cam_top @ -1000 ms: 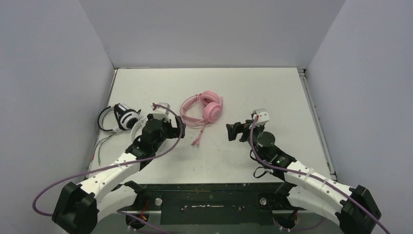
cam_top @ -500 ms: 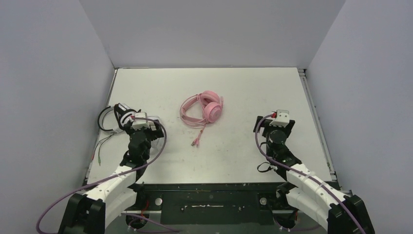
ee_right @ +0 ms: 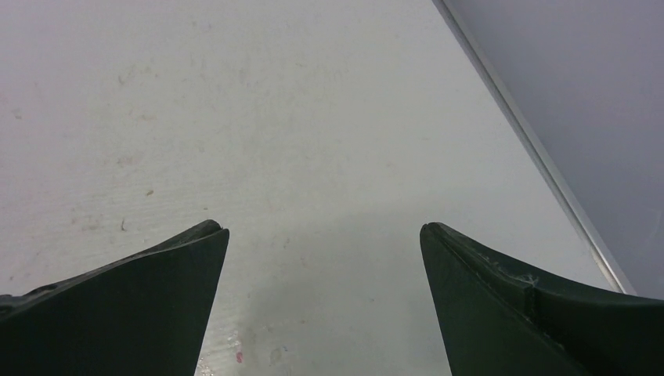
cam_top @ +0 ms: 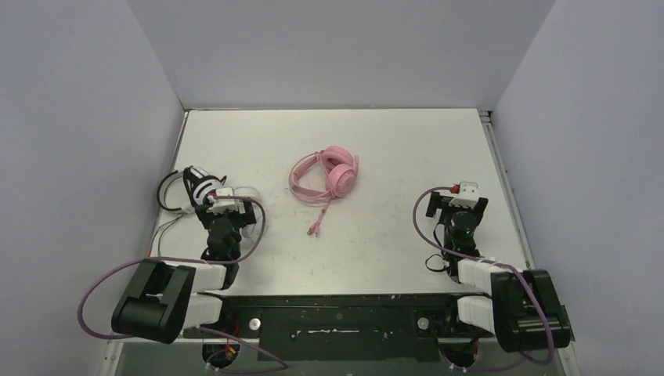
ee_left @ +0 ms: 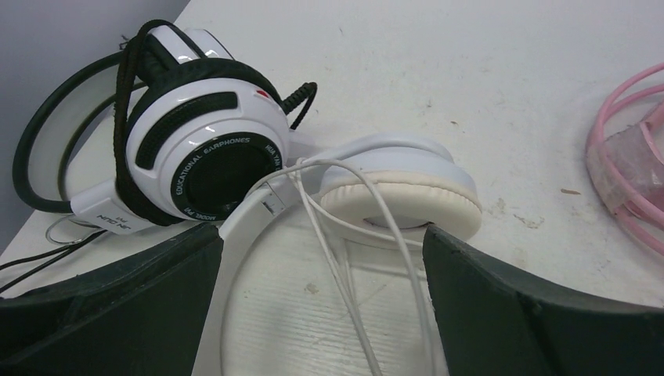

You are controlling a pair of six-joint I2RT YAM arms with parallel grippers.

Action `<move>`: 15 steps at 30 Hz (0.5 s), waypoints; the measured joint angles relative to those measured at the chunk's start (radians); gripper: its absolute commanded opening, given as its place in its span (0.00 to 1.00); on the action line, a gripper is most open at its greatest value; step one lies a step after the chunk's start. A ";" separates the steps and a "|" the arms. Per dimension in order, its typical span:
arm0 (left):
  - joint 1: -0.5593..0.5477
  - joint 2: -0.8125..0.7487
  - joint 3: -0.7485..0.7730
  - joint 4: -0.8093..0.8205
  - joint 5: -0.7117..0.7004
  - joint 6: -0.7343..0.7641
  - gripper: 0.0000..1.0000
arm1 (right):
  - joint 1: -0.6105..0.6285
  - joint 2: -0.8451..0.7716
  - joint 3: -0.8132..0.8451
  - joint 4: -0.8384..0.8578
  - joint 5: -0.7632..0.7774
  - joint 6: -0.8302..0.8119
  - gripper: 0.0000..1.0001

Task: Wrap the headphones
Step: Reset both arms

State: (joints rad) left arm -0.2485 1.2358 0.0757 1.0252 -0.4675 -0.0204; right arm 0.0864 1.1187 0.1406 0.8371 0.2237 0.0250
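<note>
The flat white tabletop [cam_top: 376, 141] carries everything, closed in by pale grey walls [cam_top: 337, 47]. Both black-and-white arms are folded low over their bases at the near edge. The left arm [cam_top: 168, 291] has its wrist aimed at the headsets on the left, and the right arm [cam_top: 509, 298] faces bare surface. The left pincer [ee_left: 321, 233] is spread wide and holds nothing. Just ahead of it lies the all-white over-ear headset [ee_left: 399, 184], flat and touching the glossy black-and-white headset [ee_left: 196, 149] by the tabletop's left edge. The right pincer [ee_right: 322, 227] is spread too, and empty. The pink headset [cam_top: 325, 174] lies mid-table, well apart from both pincers. A thin white cable [ee_left: 337, 258] loops across the white ear cushion. The pink cable's plug end [cam_top: 315, 229] points toward the near edge.
</note>
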 measured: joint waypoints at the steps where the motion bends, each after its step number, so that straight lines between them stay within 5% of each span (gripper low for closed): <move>1: 0.023 0.023 0.002 0.025 0.015 0.000 0.97 | -0.009 0.045 -0.013 0.043 -0.019 -0.013 1.00; 10: 0.138 0.132 0.032 0.105 0.124 -0.019 0.97 | -0.021 0.320 -0.013 0.294 -0.068 -0.034 1.00; 15: 0.174 0.279 0.043 0.278 0.183 -0.048 0.97 | -0.022 0.467 -0.011 0.428 -0.066 -0.037 1.00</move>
State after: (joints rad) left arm -0.0742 1.5150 0.1188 1.3037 -0.2848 -0.0685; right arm 0.0647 1.5860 0.1295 1.2648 0.1574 -0.0124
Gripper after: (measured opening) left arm 0.973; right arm 0.999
